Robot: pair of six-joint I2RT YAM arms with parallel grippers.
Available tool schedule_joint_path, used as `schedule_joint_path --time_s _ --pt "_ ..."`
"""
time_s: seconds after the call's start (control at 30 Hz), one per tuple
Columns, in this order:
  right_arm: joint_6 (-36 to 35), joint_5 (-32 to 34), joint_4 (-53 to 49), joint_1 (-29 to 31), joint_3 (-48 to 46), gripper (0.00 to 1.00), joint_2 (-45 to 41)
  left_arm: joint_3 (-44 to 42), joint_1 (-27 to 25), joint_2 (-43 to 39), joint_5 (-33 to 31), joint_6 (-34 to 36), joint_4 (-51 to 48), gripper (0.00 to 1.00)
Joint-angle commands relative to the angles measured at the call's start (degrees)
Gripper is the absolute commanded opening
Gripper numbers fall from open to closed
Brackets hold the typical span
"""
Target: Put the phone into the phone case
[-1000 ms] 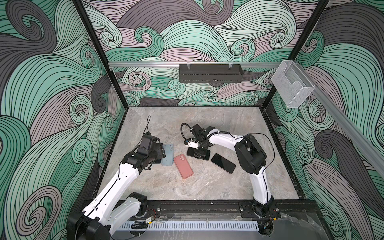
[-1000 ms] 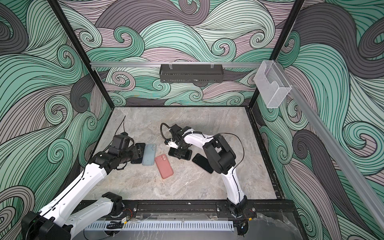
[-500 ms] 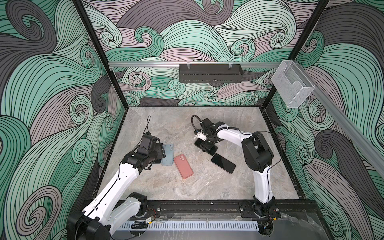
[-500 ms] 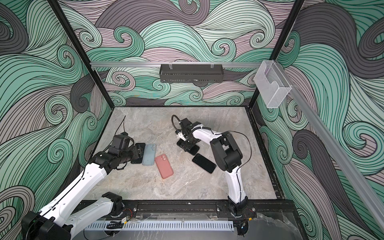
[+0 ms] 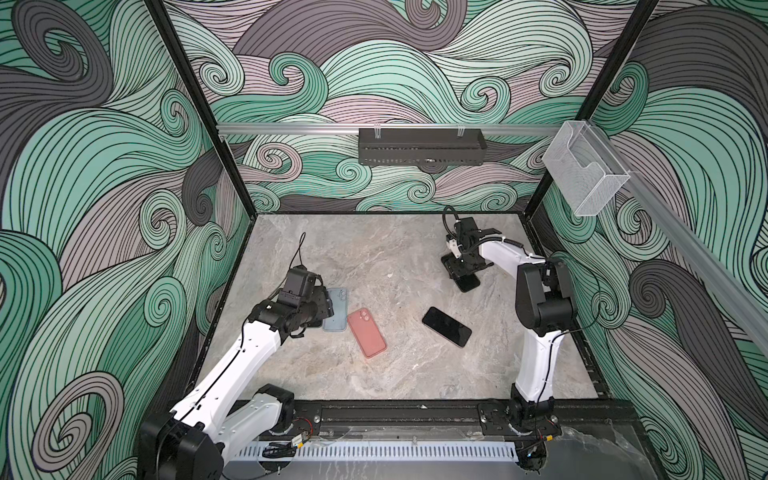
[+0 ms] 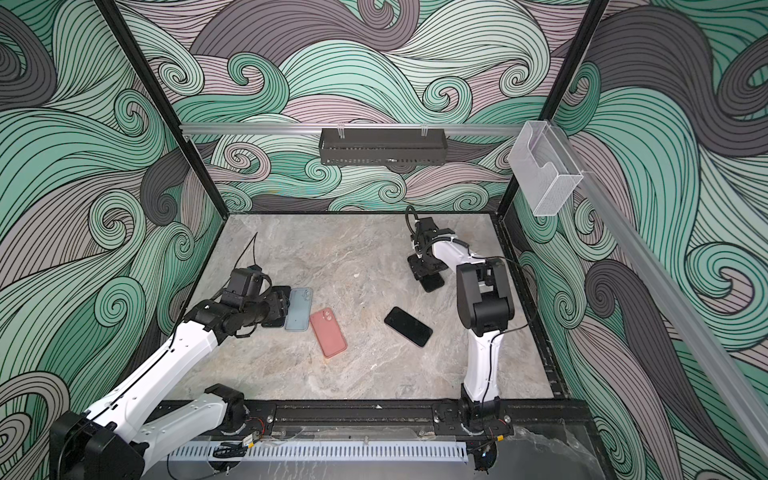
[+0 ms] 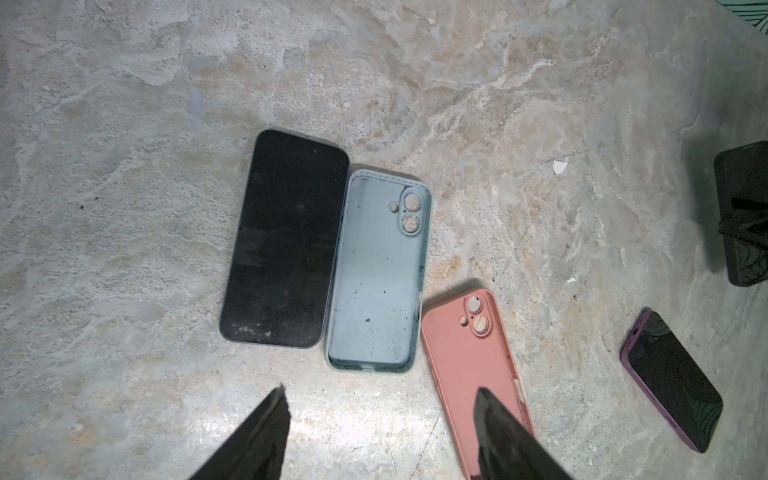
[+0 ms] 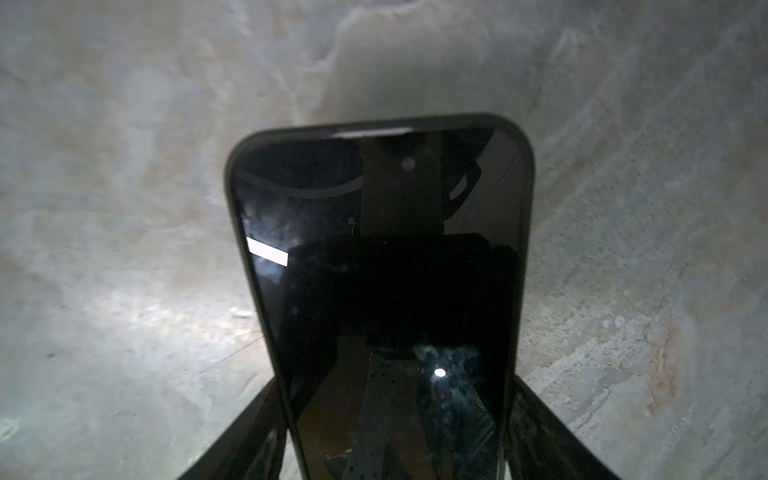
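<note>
My right gripper [image 5: 461, 272] is shut on a black phone [image 8: 382, 270], one finger on each long edge, holding it tilted low over the back right of the table [image 5: 374, 374]. My left gripper [image 7: 380, 415] stands open and empty above the table, just short of a light blue phone case [image 7: 378, 270] lying inside up. A second black phone [image 7: 286, 237] lies screen up against that case's side. A pink case [image 5: 366, 332] lies beside the blue case [image 5: 337, 309]. A purple-edged phone [image 5: 446, 326] lies flat at the centre right.
A black perforated basket [image 5: 422, 145] hangs on the back rail. A white wire-mesh holder [image 5: 582, 170] hangs on the right rail. A small white scrap [image 5: 390, 275] lies mid-table. Patterned walls close in the table on three sides.
My right gripper has carried its black phone from beside the pink case toward the back right of the table. The left arm, both cases and the other phones have not moved.
</note>
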Motion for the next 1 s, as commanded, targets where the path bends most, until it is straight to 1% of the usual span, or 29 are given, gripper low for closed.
schedule_joint_path --time_s 0.0,0.17,0.33,0.4,0.43,0.47,0.53,0.7,0.87,0.97 --pt "2.18 1.55 -0.29 -2.49 -0.68 0.4 1.13 1.19 0.44 0.16 0.88 1.43 -1.59 0.72" --pt "3.14 0.81 -0.24 -5.28 -1.61 0.42 2.17 0.89 0.51 1.11 2.48 2.08 -0.83 0.71" --pt "3.43 0.31 -0.23 -5.95 -2.42 0.47 3.13 1.89 0.47 3.78 5.77 4.6 -0.52 0.69" --pt "3.69 0.33 -0.24 -6.03 -2.56 0.5 3.41 2.99 0.48 5.01 5.97 4.88 -1.5 0.7" --pt "3.84 0.19 -0.29 -5.99 -2.63 0.54 3.3 3.71 0.47 5.75 5.91 5.21 -2.14 0.7" --pt "3.87 0.19 -0.29 -5.94 -2.94 0.6 2.91 4.49 0.42 6.49 6.22 5.83 -2.66 0.7" --pt "4.23 0.48 -0.28 -5.95 -3.65 0.69 1.22 5.84 0.51 7.91 6.92 6.8 -3.32 0.7" --pt "5.09 0.73 -0.45 -4.73 -5.28 0.81 -6.92 9.17 0.33 13.22 8.08 9.81 -3.66 0.68" --pt "5.09 1.58 -2.37 -1.99 -5.93 0.82 -12.46 14.81 0.23 20.69 8.24 12.56 -7.53 0.63" --pt "5.42 2.26 -3.9 -0.8 -6.72 0.83 -14.43 17.16 -0.09 23.47 8.53 14.27 -8.68 0.62"
